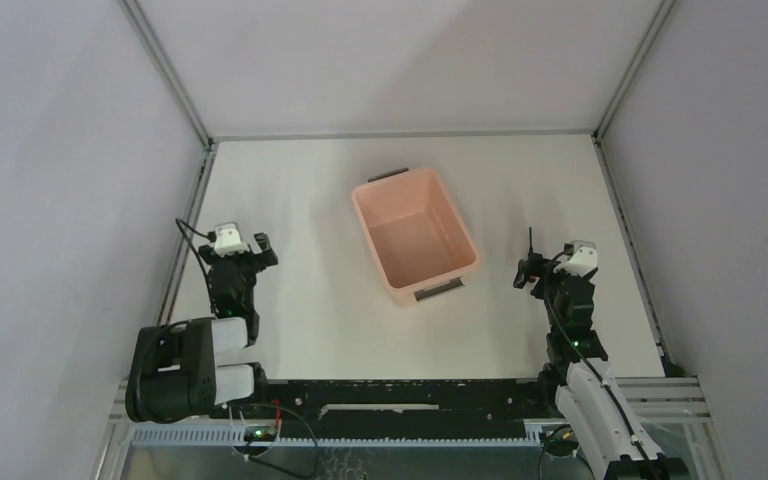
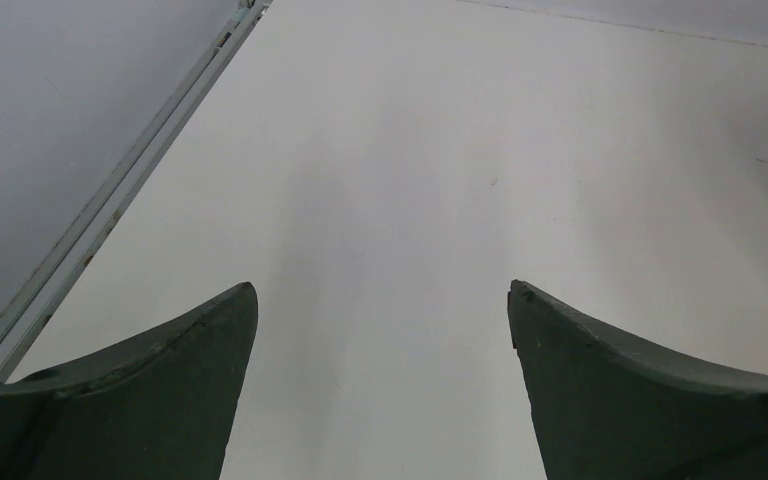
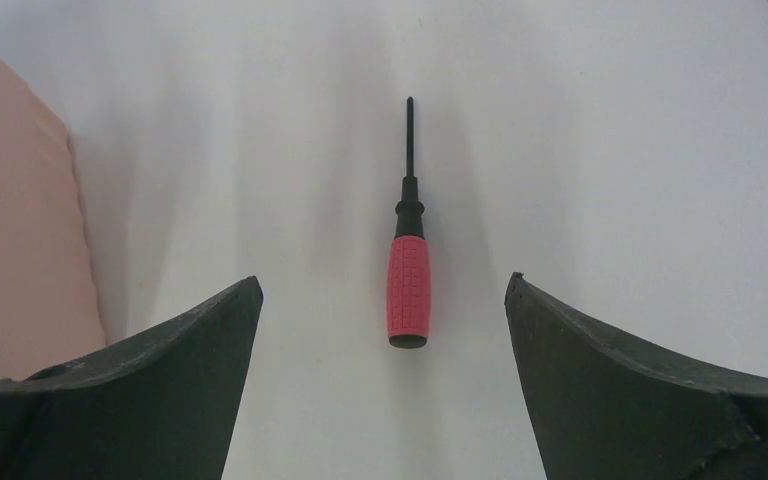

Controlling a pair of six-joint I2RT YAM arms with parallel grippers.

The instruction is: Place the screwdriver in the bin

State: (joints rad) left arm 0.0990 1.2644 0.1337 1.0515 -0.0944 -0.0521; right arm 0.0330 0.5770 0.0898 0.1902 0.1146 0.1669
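The salmon-pink bin point(image 1: 415, 236) stands open and empty in the middle of the table, a dark handle at each short end. Its wall shows at the left of the right wrist view point(image 3: 10, 220). The screwdriver point(image 3: 409, 290) lies flat on the table right of the bin, red handle towards me, black shaft pointing away. In the top view its shaft point(image 1: 531, 240) and a bit of its red handle show. My right gripper point(image 3: 381, 283) is open just above it, with the handle's end between the fingertips and touching neither; it also shows in the top view point(image 1: 545, 268). My left gripper point(image 1: 245, 252) is open and empty over bare table point(image 2: 381, 289).
Grey walls enclose the white table on three sides, with metal rails along the left edge point(image 2: 110, 200) and the right edge point(image 1: 628, 240). The arm bases and a black rail point(image 1: 400, 395) sit along the near edge.
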